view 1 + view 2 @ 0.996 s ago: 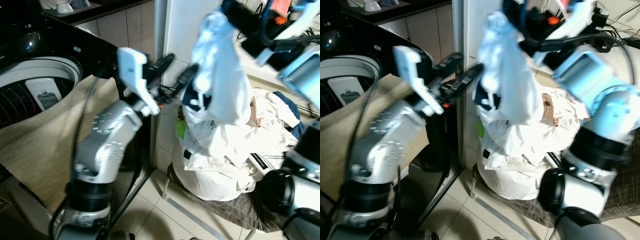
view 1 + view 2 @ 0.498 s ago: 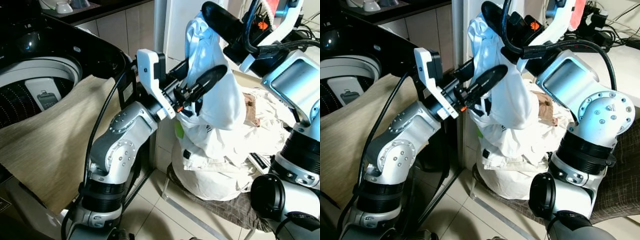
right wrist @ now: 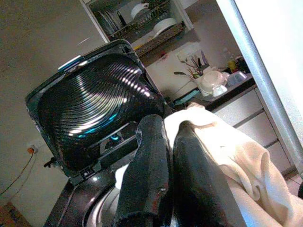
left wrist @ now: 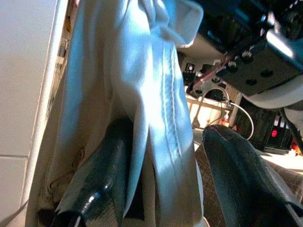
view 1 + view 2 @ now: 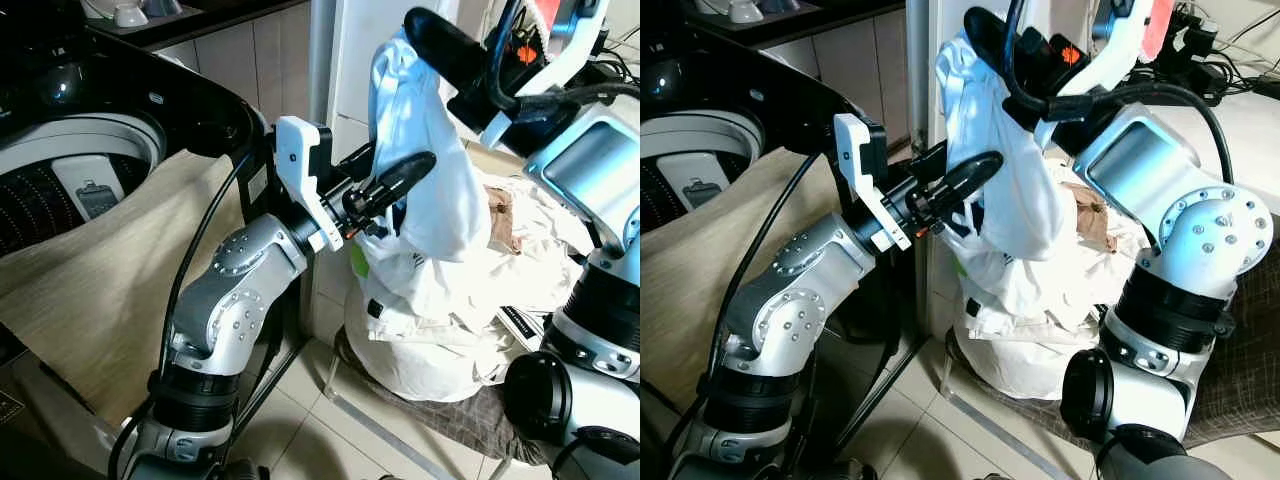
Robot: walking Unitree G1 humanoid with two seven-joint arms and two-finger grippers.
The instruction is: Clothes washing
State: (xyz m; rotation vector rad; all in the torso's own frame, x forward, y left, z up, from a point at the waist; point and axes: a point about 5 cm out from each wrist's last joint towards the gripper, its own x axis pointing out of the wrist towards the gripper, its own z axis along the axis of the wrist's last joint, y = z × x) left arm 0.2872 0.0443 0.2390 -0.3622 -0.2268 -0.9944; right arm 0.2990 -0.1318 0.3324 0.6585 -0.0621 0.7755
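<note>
Hanging from the right gripper (image 5: pixel 985 35): a white cotton garment (image 5: pixel 430 170), bunched at the top where the two black fingers pinch it tight, then falling in a long loose fold with a stitched seam running down it (seam clear in the left wrist view (image 4: pixel 163 94)). Fabric looks thin, creased, faintly blue in the light. It is held up high, above the pile of white laundry (image 5: pixel 470 300) that sits on a dark checked cloth-covered seat (image 5: pixel 470 420). Lower end of the garment merges with the pile; cannot tell where one stops.

Left gripper (image 5: pixel 385 185) reaches in from the washer side, fingers spread wide, one on each side of the hanging fold. In the left wrist view one finger (image 4: pixel 102 175) is against the cloth and the other is apart from it, so not clamped.

Right wrist view: fingers (image 3: pixel 189 165) closed together on a fold of white cloth.

Black top-loading washing machine (image 5: pixel 90 130) at the robot's left, glossy lid (image 3: pixel 94 118) raised, drum open. Beige woven fabric sheet (image 5: pixel 90 290) draped over its front edge. White wall corner (image 5: pixel 340 60) behind the grippers; grey floor tiles (image 5: pixel 300 430) below.
</note>
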